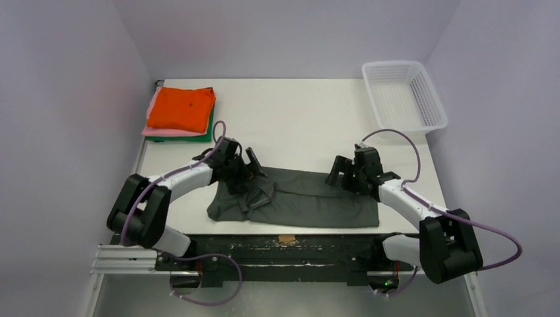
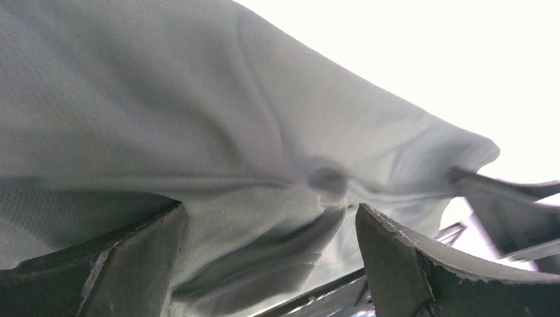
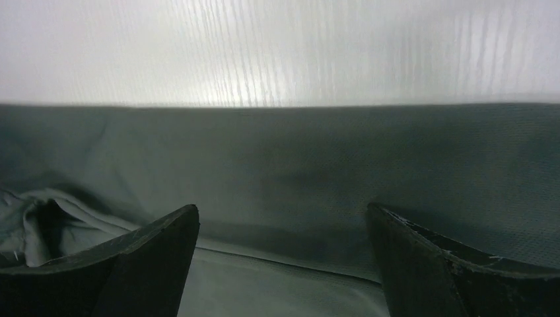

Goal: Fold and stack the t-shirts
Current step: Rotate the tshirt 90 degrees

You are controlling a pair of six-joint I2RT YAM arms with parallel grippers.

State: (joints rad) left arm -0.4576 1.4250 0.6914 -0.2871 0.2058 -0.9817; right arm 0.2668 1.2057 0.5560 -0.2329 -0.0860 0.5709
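Note:
The dark grey t-shirt lies spread across the near middle of the table, bunched and creased at its left end. My left gripper is over that bunched left part. In the left wrist view its fingers stand wide apart, with rumpled grey cloth filling the view between and beyond them. My right gripper is at the shirt's far edge on the right. Its fingers are wide apart just above flat grey cloth, holding nothing. The folded orange, pink and green shirts are stacked at the far left.
A white mesh basket stands at the far right corner. A small brown tag lies on the table's near edge by the arm bases. White table shows beyond the shirt's edge.

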